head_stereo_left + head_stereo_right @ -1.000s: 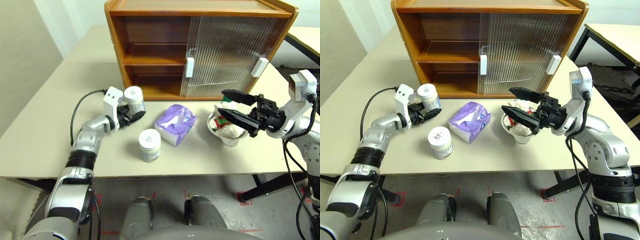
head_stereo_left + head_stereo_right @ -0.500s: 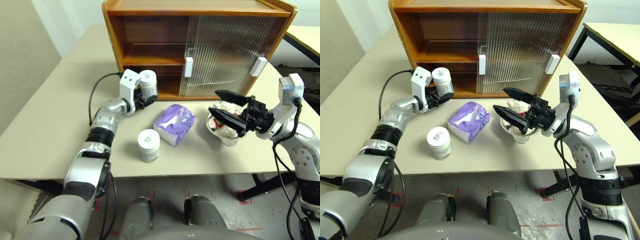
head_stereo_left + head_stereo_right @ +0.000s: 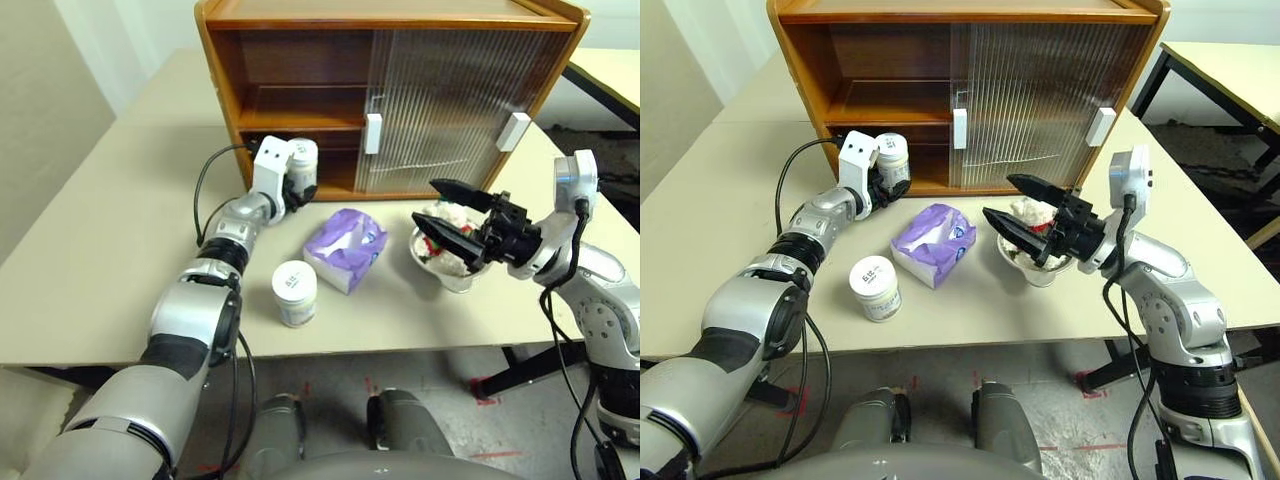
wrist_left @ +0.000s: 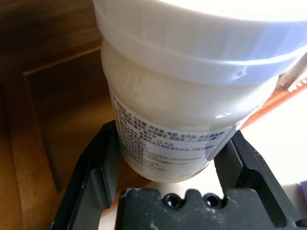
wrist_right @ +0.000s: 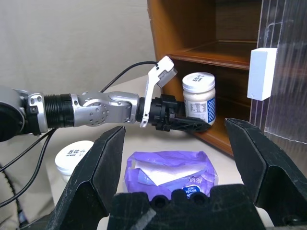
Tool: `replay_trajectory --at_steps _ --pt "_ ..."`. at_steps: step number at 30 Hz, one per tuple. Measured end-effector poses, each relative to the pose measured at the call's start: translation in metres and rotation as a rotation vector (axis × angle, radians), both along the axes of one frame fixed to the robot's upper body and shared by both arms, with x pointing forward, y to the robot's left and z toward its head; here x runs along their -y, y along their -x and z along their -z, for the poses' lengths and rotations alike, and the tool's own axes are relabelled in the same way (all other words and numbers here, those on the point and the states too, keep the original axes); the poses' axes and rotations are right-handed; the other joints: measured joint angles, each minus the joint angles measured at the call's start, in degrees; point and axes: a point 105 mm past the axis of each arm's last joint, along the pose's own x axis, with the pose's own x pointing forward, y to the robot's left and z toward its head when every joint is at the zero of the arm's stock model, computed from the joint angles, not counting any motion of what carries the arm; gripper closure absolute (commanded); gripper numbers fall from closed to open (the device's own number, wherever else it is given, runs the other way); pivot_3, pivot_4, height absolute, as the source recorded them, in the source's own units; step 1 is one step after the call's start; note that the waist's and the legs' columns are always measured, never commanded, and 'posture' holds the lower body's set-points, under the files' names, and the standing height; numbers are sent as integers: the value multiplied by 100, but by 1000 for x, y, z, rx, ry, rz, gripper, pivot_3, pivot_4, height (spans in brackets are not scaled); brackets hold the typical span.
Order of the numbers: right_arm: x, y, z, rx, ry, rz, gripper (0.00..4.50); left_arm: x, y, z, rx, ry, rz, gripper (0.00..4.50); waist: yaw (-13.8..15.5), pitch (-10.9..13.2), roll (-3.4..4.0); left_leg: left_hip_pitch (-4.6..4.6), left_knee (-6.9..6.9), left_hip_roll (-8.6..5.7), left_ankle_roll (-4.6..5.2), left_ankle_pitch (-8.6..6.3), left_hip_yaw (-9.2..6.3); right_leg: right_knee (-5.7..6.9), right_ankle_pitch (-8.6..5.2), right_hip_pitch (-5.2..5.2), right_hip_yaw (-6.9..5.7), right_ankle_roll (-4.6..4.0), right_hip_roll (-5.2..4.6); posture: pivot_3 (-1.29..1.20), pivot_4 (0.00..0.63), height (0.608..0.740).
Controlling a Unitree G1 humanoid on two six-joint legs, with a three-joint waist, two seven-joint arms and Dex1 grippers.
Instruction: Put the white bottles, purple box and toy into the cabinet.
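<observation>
My left gripper has its two black fingers clamped on the body of one white bottle, lid up, label facing the wrist camera. I've got it right at the open left side of the cabinet, at the mouth of the lower shelf, and from the right wrist camera it looks to be hanging just over the front edge of the shelf board, not set down yet. I can't tell for sure whether its base touches the wood.

My right gripper is spread wide with nothing in it, fingers pointing across the table and hovering just above the toy, the snowman sitting in its metal bowl in front of the closed ribbed door.

Outward from there: the purple box lies on the table between the bowl and the second white bottle, which stands upright near the table's front edge, well clear of the cabinet. Both shelves look bare in the open half; what's behind the ribbed door I can't make out.

So my tally: nothing is stowed yet. First bottle is about to go in, I'd say it only needs pushing further inside and releasing. Still left after that are the other bottle, the box and the toy
</observation>
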Motion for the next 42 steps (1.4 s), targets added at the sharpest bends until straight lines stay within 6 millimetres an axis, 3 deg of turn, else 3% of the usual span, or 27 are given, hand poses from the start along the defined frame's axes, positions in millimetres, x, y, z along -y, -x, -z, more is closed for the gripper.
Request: replay_trajectory --at_steps 8,16,21,31,34,42 --pt "-11 -2 8 -33 -6 55 0 5 0 6 -7 23 -56 1383 -38 3 1 0 -3 3 0 0 0 -1 0 -3 0 0 -1 -155 13 740" --pt "-17 0 4 -28 -12 77 0 3 -5 -1 3 48 -111 1383 -160 5 -2 -2 -2 1 0 0 1 -2 1 -1 -1 1 -3 -181 23 740" --pt "-12 -4 0 -20 -30 143 0 4 -7 -3 9 54 -115 1383 -197 40 -13 0 -4 5 0 0 0 -1 0 -2 0 1 -2 -184 53 740" --pt "6 -17 -21 27 -51 232 0 3 -9 -12 31 33 -95 1383 -174 330 -18 -2 -3 6 1 1 -1 1 2 -6 6 2 -5 -188 133 740" --pt "9 -23 -30 51 -64 253 0 5 -11 -17 43 35 -89 1383 -166 402 -29 -4 -8 7 2 1 -1 1 0 -8 6 3 -4 -193 143 740" --pt "11 -26 -30 37 -85 272 0 7 -13 -22 62 44 -97 1383 -170 459 -30 -4 -12 6 2 1 -1 0 -8 -7 7 10 -6 -210 137 740"
